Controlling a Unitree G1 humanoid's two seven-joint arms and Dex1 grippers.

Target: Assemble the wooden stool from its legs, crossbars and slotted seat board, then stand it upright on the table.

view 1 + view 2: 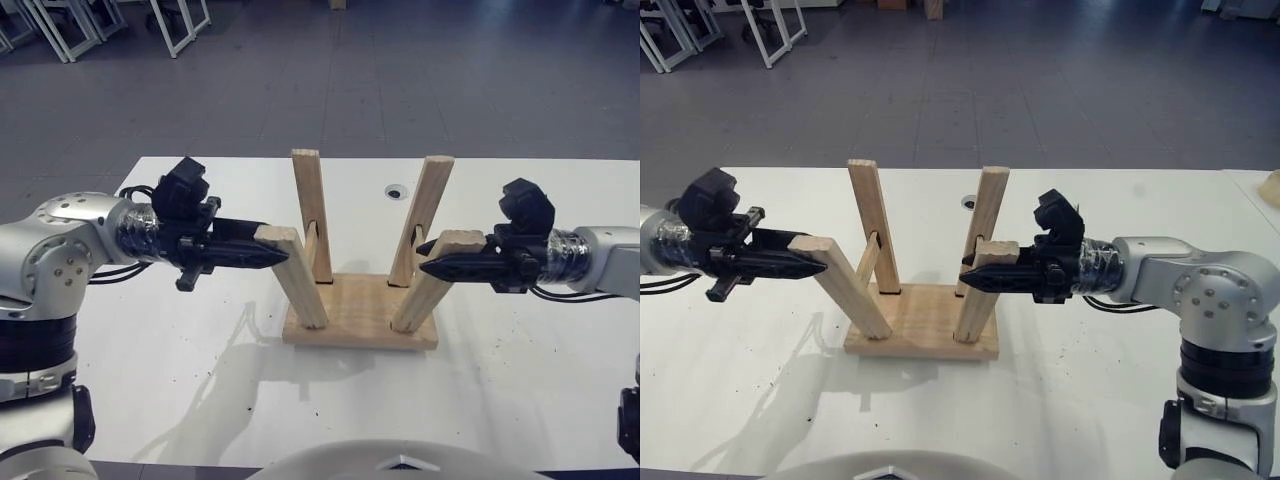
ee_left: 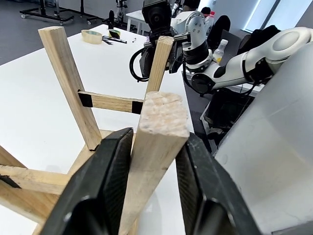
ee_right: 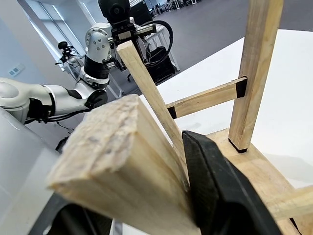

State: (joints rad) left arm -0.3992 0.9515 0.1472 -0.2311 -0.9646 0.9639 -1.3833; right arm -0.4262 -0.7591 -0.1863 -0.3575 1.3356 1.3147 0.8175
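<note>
Left eye view: the stool (image 1: 360, 300) sits upside down mid-table (image 1: 170, 390), seat (image 1: 350, 332) flat, legs pointing up. The left gripper (image 1: 265, 257) is clamped on the 8 o'clock leg (image 1: 300, 285). The right gripper (image 1: 430, 268) is clamped on the 4 o'clock leg (image 1: 428, 290).
</note>
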